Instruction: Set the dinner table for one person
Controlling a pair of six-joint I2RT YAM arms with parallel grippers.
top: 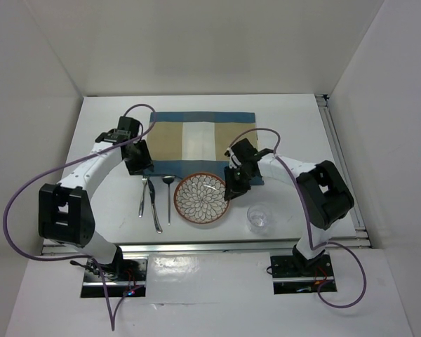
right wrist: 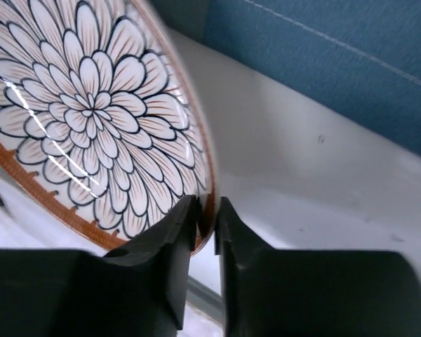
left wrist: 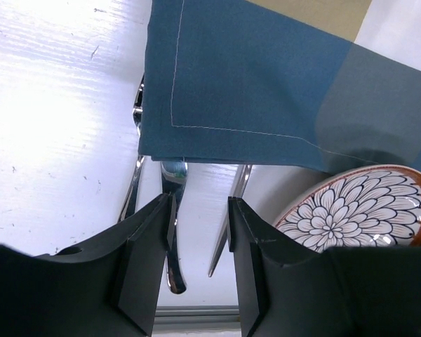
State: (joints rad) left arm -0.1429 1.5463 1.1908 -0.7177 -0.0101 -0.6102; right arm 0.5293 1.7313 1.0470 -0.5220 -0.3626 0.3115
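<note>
The white dinner table (top: 105, 126) carries a blue-and-tan placemat (top: 202, 139) at its middle back. A flower-patterned plate (top: 199, 199) with a brown rim sits in front of the mat. My right gripper (top: 233, 188) is shut on the plate's right rim; in the right wrist view (right wrist: 205, 210) the rim (right wrist: 209, 210) sits between the pads and the plate (right wrist: 84, 119) looks tilted. My left gripper (top: 139, 165) is open and empty over the mat's near-left corner (left wrist: 266, 77). Below it lie a fork (top: 143, 196), a knife (top: 155, 207) and a spoon (top: 168, 200).
A clear glass (top: 259, 217) stands right of the plate near the front edge. In the left wrist view the heads of the fork (left wrist: 131, 193) and knife (left wrist: 174, 175) run under the mat's edge. Metal rails (top: 340, 161) line the table's sides.
</note>
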